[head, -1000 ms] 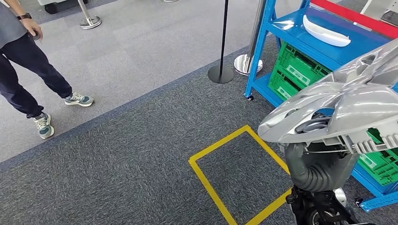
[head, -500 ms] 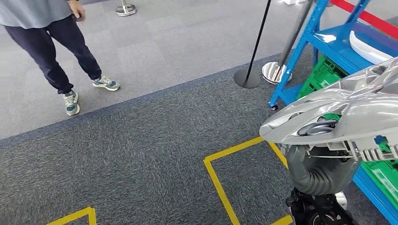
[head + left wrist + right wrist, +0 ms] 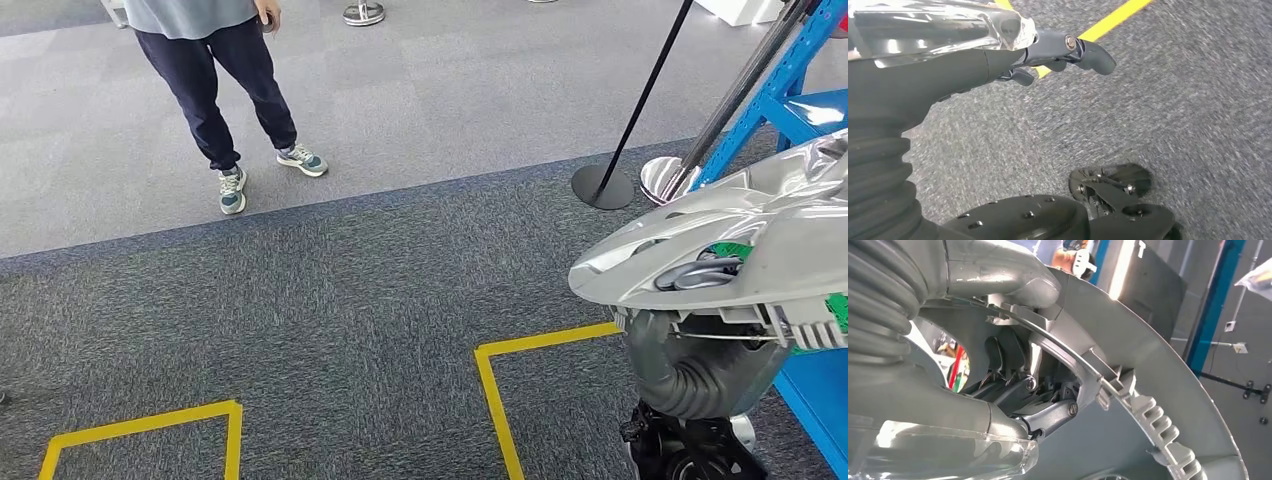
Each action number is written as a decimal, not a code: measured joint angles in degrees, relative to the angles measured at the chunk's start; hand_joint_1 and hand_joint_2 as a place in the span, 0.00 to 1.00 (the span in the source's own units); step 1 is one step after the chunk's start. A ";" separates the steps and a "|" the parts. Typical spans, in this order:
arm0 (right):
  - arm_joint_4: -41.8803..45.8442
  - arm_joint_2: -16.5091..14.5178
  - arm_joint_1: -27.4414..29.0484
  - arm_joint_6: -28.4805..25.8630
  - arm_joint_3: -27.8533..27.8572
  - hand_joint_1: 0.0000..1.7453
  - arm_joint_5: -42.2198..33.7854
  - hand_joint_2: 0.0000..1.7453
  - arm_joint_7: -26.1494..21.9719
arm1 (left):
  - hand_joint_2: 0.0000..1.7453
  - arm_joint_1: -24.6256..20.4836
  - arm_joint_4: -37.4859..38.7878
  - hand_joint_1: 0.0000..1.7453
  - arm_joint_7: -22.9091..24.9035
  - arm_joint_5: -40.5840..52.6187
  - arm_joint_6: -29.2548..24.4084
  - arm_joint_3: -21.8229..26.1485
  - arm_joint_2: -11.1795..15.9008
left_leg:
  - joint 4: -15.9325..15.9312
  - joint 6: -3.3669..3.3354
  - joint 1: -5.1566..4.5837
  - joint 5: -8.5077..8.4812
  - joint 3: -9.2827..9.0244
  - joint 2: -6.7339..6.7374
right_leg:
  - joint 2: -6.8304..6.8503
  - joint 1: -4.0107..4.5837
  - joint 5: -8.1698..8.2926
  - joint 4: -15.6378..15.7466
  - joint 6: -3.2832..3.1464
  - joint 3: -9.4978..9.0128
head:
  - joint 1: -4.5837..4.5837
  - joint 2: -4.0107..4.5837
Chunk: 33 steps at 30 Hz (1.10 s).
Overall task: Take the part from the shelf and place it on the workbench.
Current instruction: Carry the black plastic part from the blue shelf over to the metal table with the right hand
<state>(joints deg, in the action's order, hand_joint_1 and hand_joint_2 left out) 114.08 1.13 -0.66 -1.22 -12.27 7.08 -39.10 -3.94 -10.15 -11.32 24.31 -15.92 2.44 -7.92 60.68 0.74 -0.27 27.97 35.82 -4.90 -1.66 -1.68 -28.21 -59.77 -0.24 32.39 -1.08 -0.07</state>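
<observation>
A large silver moulded part (image 3: 740, 245) is held up at the right of the head view, above the grey carpet floor (image 3: 330, 300). The right hand (image 3: 1013, 390) grips this part: in the right wrist view its dark fingers (image 3: 998, 357) curl around the inner ribbed edge of the silver shell, with the thick grey thumb pressed on the other side. In the head view, the ribbed grey cover of the right arm sits just under the part.

The left hand (image 3: 1058, 52) hangs over the carpet in the left wrist view, its dark fingers (image 3: 1093, 52) curled loosely with nothing seen in them.

Yellow tape lines (image 3: 495, 390) mark squares on the carpet. The blue shelf (image 3: 800, 100) stands at the far right edge, just behind the part. A black stanchion post (image 3: 640, 110) stands beside the shelf. A person (image 3: 215, 60) in dark trousers and trainers stands on the lighter floor, well apart from the robot.
</observation>
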 joint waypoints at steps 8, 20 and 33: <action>0.13 -0.55 0.42 0.44 0.13 1.00 -0.02 1.00 -0.02 | 1.00 -0.14 -0.01 0.00 0.38 0.26 0.04 -0.06 -0.14 | 2.86 -0.30 -0.35 0.63 0.29 6.97 | 5.95 0.65 -0.48 0.03 -0.46 -0.39 | -0.64 0.00; 0.19 -0.73 0.33 0.63 0.45 1.00 -0.08 1.00 -0.04 | 1.00 0.20 0.01 0.00 0.73 0.46 -0.07 -0.08 -0.14 | -3.83 -2.71 -0.39 -1.69 -2.96 2.61 | 1.99 0.38 -7.11 -15.91 1.96 7.23 | 0.03 0.00; 1.03 -1.19 0.38 0.60 1.23 1.00 0.06 1.00 0.22 | 1.00 -0.23 -0.02 0.00 0.81 1.31 0.00 -0.25 -0.16 | 9.16 0.25 0.16 4.63 4.15 4.06 | 2.09 0.18 0.13 -0.03 0.06 0.31 | -0.78 0.00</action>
<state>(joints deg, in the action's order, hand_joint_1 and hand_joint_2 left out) 115.10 -0.07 -0.28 -0.63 -11.04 7.14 -38.88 -4.18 -10.17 -10.51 25.62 -15.92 2.20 -8.08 69.84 0.99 -0.11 32.60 39.97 -0.84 0.43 -1.50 -28.09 -59.80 -0.18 32.69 -1.86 -0.07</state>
